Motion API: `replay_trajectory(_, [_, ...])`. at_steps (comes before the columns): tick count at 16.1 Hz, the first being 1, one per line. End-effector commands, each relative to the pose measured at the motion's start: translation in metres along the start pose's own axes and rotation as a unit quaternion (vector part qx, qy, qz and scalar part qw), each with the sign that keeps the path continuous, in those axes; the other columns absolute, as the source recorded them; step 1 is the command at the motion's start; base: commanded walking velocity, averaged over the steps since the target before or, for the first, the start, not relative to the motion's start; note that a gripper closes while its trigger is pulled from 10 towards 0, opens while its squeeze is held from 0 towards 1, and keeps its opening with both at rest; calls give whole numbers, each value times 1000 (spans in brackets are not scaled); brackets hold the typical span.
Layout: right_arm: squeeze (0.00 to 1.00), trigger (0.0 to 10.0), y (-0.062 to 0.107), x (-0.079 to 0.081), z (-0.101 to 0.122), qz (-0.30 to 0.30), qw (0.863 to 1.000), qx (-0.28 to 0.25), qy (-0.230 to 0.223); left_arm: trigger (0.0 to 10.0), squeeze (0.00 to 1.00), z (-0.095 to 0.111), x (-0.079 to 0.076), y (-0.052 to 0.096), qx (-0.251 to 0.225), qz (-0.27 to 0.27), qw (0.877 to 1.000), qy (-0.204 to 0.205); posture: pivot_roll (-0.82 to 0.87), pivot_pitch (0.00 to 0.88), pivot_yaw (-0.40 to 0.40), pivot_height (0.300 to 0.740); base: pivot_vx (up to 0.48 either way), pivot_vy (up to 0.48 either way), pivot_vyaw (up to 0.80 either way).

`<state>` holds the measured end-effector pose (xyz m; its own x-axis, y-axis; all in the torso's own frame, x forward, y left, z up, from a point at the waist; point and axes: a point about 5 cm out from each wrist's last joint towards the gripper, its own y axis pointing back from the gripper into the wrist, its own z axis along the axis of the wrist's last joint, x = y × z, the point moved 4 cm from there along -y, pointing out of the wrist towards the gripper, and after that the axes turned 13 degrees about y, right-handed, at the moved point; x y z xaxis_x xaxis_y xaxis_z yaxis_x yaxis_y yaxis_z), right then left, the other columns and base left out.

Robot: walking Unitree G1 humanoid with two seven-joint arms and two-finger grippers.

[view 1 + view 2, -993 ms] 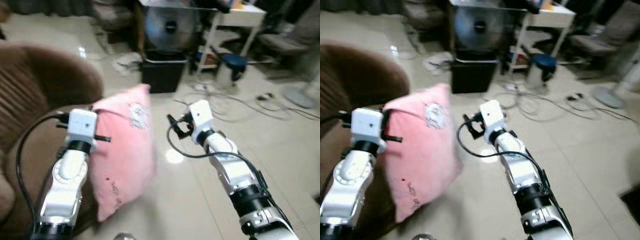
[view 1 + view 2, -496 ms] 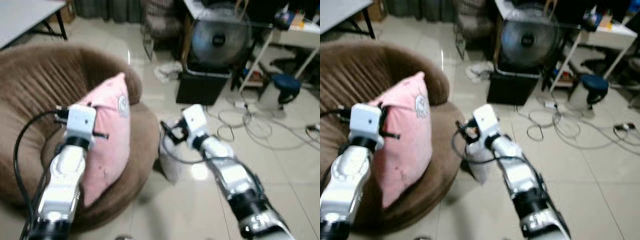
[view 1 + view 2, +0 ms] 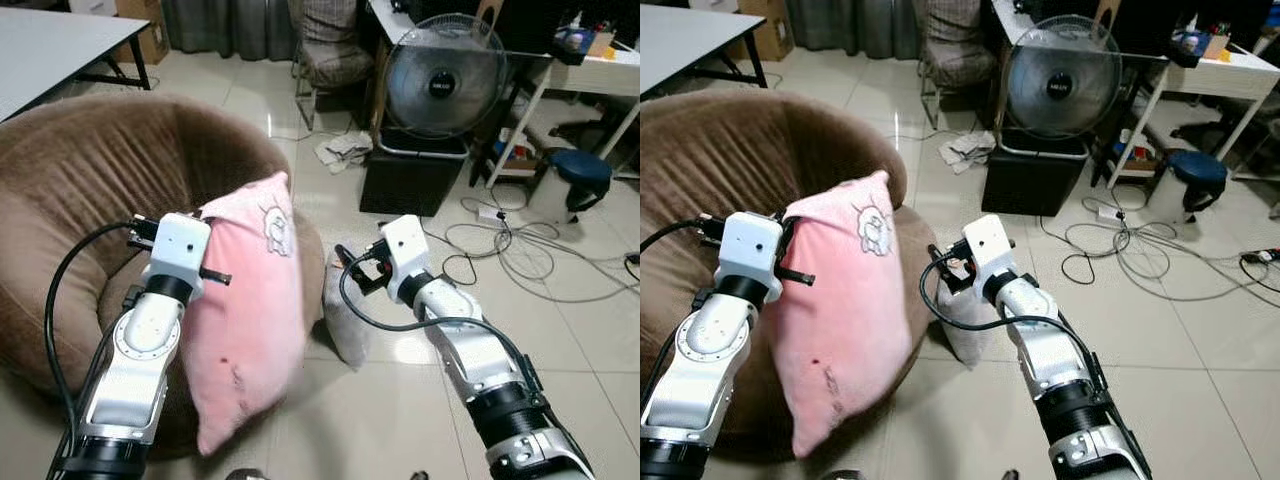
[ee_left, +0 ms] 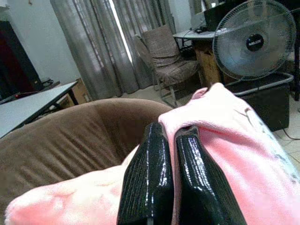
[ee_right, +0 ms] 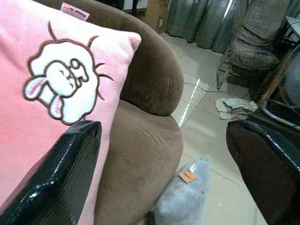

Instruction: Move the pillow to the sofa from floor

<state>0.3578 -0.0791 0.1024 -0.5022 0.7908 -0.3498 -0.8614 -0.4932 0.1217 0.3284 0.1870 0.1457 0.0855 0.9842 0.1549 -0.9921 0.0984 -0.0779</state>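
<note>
The pink pillow (image 3: 245, 340) hides part of the brown sofa (image 3: 80, 190) seat. The grey plush thing (image 5: 180, 206) on the floor is cut off at the frame's edge, its shape unclear.

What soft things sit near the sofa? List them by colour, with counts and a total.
Pink pillow, pinched in the left pincer: 1
Grey cushion on the floor beside the sofa: 1
Total: 2

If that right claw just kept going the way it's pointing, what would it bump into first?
Likely the brown sofa: the open right gripper aims at its seat edge, with the pink pillow by one finger and a grey plush lower down. Depth is hard to judge.
</note>
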Motion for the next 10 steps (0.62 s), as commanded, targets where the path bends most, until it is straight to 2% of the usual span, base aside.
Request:
replay_trajectory(1, [0,10000,2,-2,0,2,1000,-2,16,10000,0,15,-7,-5,-29,-14,999,-8,212,0,-47,740,0,0,531])
replay_trajectory(4, [0,10000,3,4,-3,18,1000,-1,18,10000,0,17,-10,-3,-33,-22,999,-8,212,0,-47,740,0,0,800])
replay_trajectory(6, [0,10000,8,19,-13,55,998,7,9,10000,0,15,-15,-1,-27,-37,999,-14,212,0,-47,740,0,0,800])
replay_trajectory(7, [0,10000,10,21,-15,58,998,9,5,10000,0,15,-16,0,-27,-39,999,-13,224,0,-57,740,0,0,800])
replay_trajectory(10, [0,10000,12,15,-20,40,999,19,7,10000,0,14,-17,0,-23,-43,999,-14,221,0,-54,740,300,0,800])
